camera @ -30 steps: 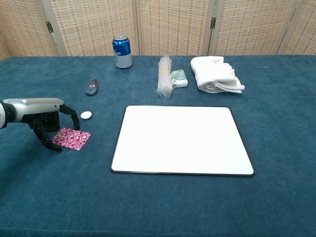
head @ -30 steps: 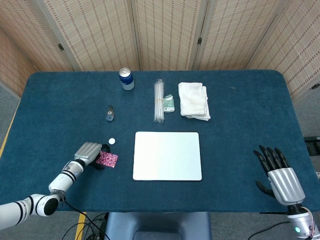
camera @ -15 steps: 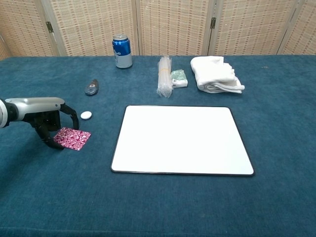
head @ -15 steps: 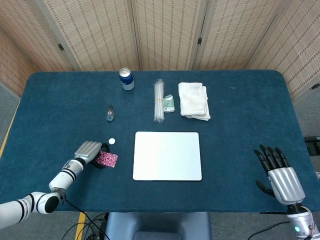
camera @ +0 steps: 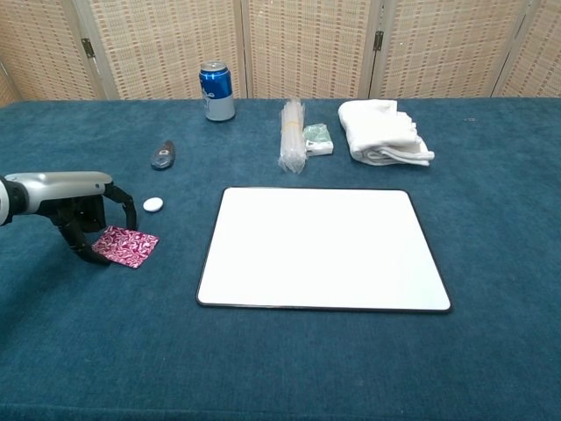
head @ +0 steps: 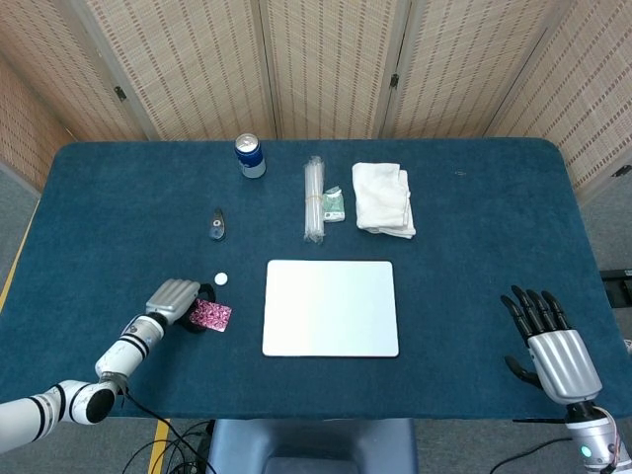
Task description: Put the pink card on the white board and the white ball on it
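The left hand (camera: 81, 213) sits at the left edge of the pink card (camera: 126, 246), its dark fingers (camera: 88, 254) curled down over that edge and touching the card. Against the views from a second ago, the card has shifted slightly: its near corner now lies a little higher and further left in the chest view, and the hand has drawn back with it by the same small amount. The card therefore appears to be caught between thumb and fingers, or at least dragged by them; whether it is truly pinched cannot be told from either view, but it is not lifted off the cloth.

The card is not yet on the white board (camera: 323, 248), which lies flat and bare to its right, well apart from it. The white ball (camera: 152, 204) rests on the blue table (camera: 280, 360) just beyond the card, close to the left hand but untouched.

The right hand (head: 548, 344) lies at the near right of the table, fingers extended and apart, holding nothing.

Judgement: the task is at its first step, securing the card. The thin card lying flat on cloth is likely to slip from a shallow edge grip.
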Action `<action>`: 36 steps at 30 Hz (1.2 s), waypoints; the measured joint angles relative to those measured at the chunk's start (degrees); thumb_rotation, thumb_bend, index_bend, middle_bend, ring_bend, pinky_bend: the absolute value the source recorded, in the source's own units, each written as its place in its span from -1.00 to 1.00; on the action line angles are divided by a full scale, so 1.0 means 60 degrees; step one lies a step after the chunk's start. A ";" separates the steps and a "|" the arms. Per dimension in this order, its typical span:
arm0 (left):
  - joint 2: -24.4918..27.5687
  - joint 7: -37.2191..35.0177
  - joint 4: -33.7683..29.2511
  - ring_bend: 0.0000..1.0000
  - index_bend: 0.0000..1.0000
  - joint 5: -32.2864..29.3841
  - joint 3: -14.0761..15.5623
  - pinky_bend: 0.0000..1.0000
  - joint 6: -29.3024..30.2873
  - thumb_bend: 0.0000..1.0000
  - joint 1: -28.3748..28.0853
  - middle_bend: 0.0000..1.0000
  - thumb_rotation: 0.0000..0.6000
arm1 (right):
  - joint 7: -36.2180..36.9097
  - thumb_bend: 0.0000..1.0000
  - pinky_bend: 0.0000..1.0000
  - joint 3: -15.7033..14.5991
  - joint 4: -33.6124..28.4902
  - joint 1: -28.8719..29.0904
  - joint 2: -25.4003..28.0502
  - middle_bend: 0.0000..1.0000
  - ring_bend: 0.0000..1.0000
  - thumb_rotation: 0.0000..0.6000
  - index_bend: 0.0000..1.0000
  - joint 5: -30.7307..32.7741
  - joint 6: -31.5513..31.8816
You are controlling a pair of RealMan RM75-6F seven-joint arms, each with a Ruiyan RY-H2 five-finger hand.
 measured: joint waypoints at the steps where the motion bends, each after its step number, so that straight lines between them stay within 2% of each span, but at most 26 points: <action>1: 0.0008 0.0013 -0.0010 1.00 0.00 -0.0028 0.0005 1.00 -0.0001 -0.51 0.0007 1.00 1.00 | 0.0002 -0.70 -1.00 -0.0007 -0.0003 -0.0007 0.0002 -1.00 -1.00 1.00 -1.00 -0.0019 0.0020; 9: 0.0224 0.0141 -0.0388 1.00 -0.04 -0.0021 0.0011 1.00 0.0165 -0.51 0.0047 1.00 1.00 | 0.0011 -0.70 -1.00 -0.0027 -0.0004 0.0001 0.0003 -1.00 -1.00 1.00 -1.00 -0.0058 0.0012; 18: 0.0729 0.0840 -0.1499 1.00 -0.09 -0.0344 -0.0085 1.00 0.0657 -0.51 -0.0010 1.00 1.00 | 0.0266 -0.70 -1.00 -0.0116 -0.0007 -0.0039 0.0115 -1.00 -1.00 1.00 -1.00 -0.0393 0.0255; 28: 0.1165 0.2804 -0.3597 1.00 -0.12 -0.1763 -0.0273 1.00 0.1812 -0.51 -0.0452 1.00 1.00 | 0.1118 -0.70 -1.00 -0.0252 0.0030 -0.0112 0.0420 -1.00 -1.00 1.00 -1.00 -0.0794 0.0630; 36: 0.0510 0.4486 -0.4790 1.00 -0.13 -0.3684 -0.0739 1.00 0.3177 -0.51 -0.1348 1.00 1.00 | 0.2304 -0.70 -1.00 -0.0451 0.0219 -0.0300 0.0798 -1.00 -1.00 1.00 -1.00 -0.1383 0.1397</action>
